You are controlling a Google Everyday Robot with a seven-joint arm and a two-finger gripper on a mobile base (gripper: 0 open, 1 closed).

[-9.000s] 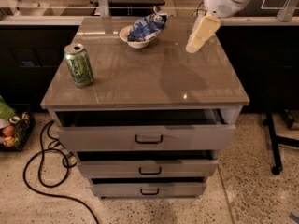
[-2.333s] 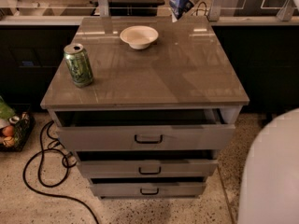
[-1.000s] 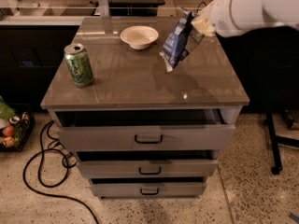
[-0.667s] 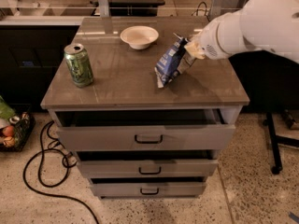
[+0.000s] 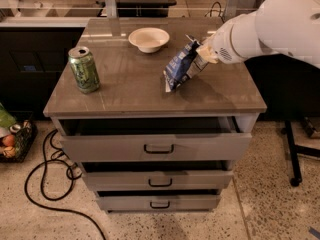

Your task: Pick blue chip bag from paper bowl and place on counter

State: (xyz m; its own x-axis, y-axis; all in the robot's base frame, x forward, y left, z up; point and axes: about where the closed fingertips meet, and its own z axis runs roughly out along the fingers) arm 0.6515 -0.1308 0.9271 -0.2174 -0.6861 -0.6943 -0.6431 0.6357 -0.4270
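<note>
The blue chip bag (image 5: 179, 67) hangs tilted from my gripper (image 5: 201, 55), its lower corner touching or just above the counter (image 5: 130, 86) right of centre. The gripper is opening at the bag's upper end; my white arm reaches in from the right. The paper bowl (image 5: 148, 38) stands empty at the back middle of the counter, apart from the bag.
A green drink can (image 5: 84, 69) stands upright at the counter's left. The top drawer (image 5: 155, 145) is pulled slightly open. A black cable (image 5: 47, 184) lies on the floor at left, and a chair leg (image 5: 292, 154) stands at right.
The bag was lifted out of the bowl, leaving it empty. My gripper has carried it forward and down to the counter's right-centre, at nearly the same height as 0.7 s ago.
</note>
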